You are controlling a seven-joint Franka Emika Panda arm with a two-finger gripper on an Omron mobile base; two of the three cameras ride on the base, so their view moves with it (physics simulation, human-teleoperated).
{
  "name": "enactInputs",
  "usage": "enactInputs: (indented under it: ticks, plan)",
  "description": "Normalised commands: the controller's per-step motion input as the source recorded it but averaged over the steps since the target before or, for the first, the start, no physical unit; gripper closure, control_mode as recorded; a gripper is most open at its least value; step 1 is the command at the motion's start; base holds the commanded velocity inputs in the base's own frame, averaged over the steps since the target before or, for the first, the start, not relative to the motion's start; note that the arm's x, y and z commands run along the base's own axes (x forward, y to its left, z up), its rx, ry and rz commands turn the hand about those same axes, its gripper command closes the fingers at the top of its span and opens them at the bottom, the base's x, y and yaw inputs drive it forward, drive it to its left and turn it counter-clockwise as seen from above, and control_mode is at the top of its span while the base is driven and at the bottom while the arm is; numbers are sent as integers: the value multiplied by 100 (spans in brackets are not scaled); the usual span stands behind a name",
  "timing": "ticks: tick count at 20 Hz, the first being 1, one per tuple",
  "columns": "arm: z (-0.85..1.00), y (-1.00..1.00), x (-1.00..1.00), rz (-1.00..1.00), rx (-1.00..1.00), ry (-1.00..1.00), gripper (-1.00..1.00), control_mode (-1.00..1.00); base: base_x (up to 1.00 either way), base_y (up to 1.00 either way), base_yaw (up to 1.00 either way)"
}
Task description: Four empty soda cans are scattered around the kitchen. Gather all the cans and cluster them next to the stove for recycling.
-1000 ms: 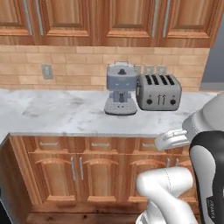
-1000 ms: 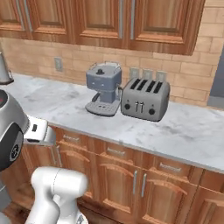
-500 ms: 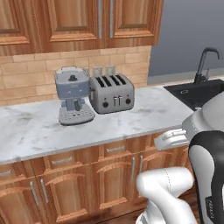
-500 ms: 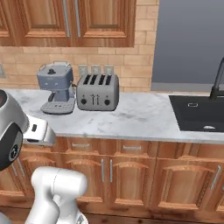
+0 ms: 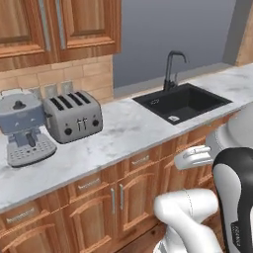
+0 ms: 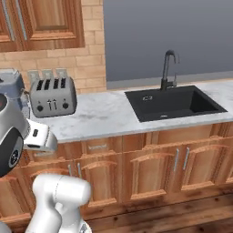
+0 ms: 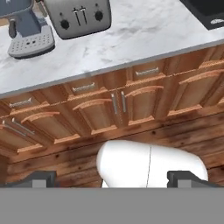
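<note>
Here the end effector (image 7: 112, 178) gapes wide, empty, before a marble counter (image 7: 144, 35) bearing a boxy steel toaster (image 7: 78, 15).

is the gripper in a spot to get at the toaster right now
Probably not yet. The open gripper hangs out in front, facing the cabinet doors below the counter, while the toaster sits up on it beside the coffee machine. Nothing blocks it; the arm must reach forward.

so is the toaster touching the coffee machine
Apart. The hand view shows a strip of marble counter between the toaster and the coffee machine.
</note>
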Motion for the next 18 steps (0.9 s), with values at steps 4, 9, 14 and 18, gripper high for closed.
enactInputs:
  ticks: [4, 9, 14, 18]
  plan:
    - [0, 0, 0, 0, 0, 0, -100, 100, 0, -48, -49]
    - [0, 0, 0, 0, 0, 0, -100, 100, 0, -46, -49]
    - [0, 0, 0, 0, 0, 0, -100, 100, 0, -41, -51]
    - [0, 0, 0, 0, 0, 0, -100, 100, 0, -35, -55]
